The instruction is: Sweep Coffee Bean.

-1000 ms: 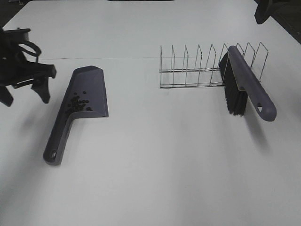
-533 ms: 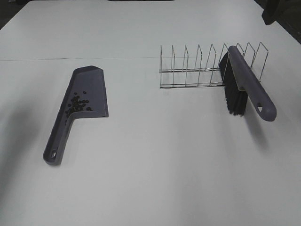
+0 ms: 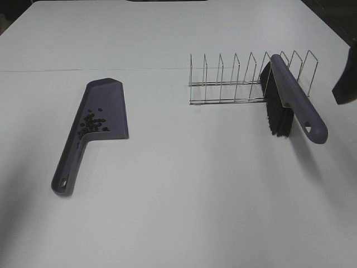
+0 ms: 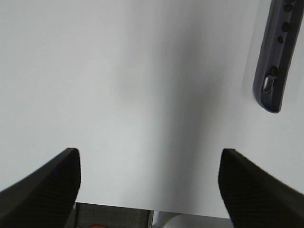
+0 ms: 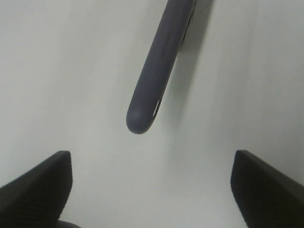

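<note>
R gripper [image 5: 152, 190] hangs w/ fingers wide apart, nothing between them, the brush handle tip just ahead of it in the wrist view; in the high view only a dark bit of that arm shows at the right edge. L gripper [image 4: 149, 185] is spread wide too, empty, over bare table w/ the dustpan handle end at upper right of its frame. It's out of the high view altogether.

The coffee beans [image 3: 92, 124] sit in a loose cluster on the purple dustpan [image 3: 106, 106], left-centre of the high frame, bunched toward the back corner where the blade meets the handle. None visible on the table, so I'd say the sweeping looks about done. Beans: tiny, hard, light, prob. roll at the slightest tilt. Not a thing to pinch one by one; move them by brush or by carrying the pan level.

Dustpan looks like stiff plastic, light. Best hold: the long handle [image 4: 278, 57] running to lower left, near the hang hole.

Brush [image 3: 290, 100], right of frame, leans tilted in the wire rack [image 3: 245, 78], black bristles down, handle [image 5: 159, 66] sticking out toward lower right. Smooth and rounded, maybe slippery: grab mid-handle.

White table [image 3: 195, 195] under it all.
</note>
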Tool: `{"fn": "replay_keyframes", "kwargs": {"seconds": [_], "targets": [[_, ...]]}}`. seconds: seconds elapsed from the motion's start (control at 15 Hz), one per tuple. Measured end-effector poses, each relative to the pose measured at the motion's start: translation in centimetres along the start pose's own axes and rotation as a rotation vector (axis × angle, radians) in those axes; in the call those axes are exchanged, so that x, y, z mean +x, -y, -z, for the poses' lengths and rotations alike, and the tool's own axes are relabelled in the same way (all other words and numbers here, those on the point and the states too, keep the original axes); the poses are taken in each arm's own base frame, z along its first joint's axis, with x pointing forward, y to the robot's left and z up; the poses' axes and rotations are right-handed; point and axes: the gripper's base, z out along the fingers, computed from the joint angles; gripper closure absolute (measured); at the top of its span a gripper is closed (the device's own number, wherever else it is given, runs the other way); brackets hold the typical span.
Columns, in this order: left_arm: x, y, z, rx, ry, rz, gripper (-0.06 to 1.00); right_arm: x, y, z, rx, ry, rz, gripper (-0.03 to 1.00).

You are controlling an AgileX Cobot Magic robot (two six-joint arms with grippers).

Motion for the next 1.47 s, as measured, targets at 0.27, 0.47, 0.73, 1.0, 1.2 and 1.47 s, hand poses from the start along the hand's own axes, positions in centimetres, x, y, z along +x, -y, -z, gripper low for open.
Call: {"fn": "replay_keyframes", "kwargs": {"seconds": [0.27,0.47,0.73,1.0,1.2,1.47], "targets": [[5.1,-0.3,4.0,0.012,0.209,-0.006,0.21,5.8,-0.3,1.5,0.005,0.085,0.001,0.18],[8.1,-0.6,4.5,0.016,0.266,-0.007,0.21,8.7,-0.5,2.6,0.008,0.149,0.005,0.18],[13.0,-1.0,4.3,0.023,0.358,-0.008,0.21,13.4,-0.8,3.9,0.014,0.274,0.012,0.18],[16.2,-1.2,4.5,0.025,0.431,-0.03,0.21,16.4,-1.0,4.5,0.012,0.304,0.016,0.18],[18.8,-1.4,3.5,0.022,0.476,-0.052,0.21,18.5,-1.2,4.4,0.004,0.315,0.017,0.18],[20.5,-1.5,3.9,0.033,0.65,-0.053,0.21,19.7,-1.3,5.1,0.0,0.39,0.019,0.18]]}}
